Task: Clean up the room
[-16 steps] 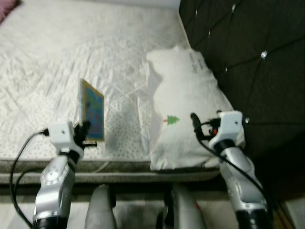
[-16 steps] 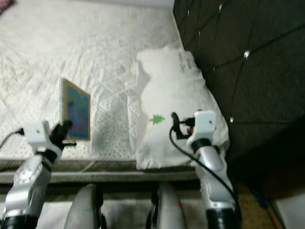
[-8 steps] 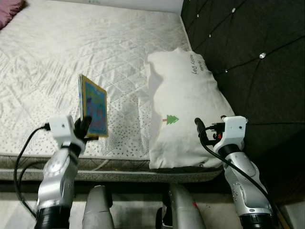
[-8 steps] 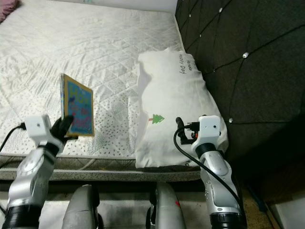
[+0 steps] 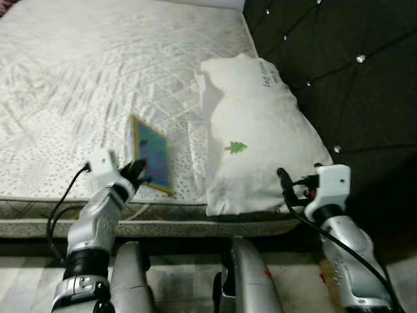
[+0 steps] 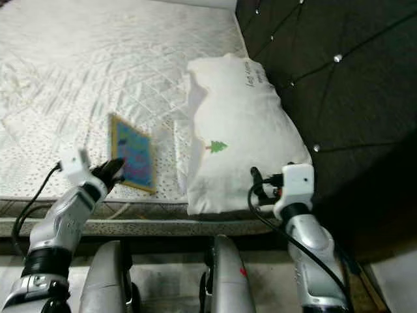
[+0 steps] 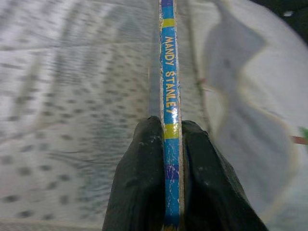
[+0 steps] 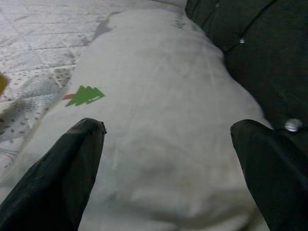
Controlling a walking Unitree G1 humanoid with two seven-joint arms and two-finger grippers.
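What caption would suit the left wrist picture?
Left pincer clamps the blue spine of a Mandy Stanley book above the quilted mattress.

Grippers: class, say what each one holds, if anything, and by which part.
The left gripper holds a thin book, its fingers pinched on either side of the blue spine, near one end. The right gripper is open over the white pillow, holding nothing.

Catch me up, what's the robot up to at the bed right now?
The left claw is shut on a thin blue picture book, holding it on edge over the mattress near the front edge. The right claw is open, pointed at the white pillow by the dark headboard.
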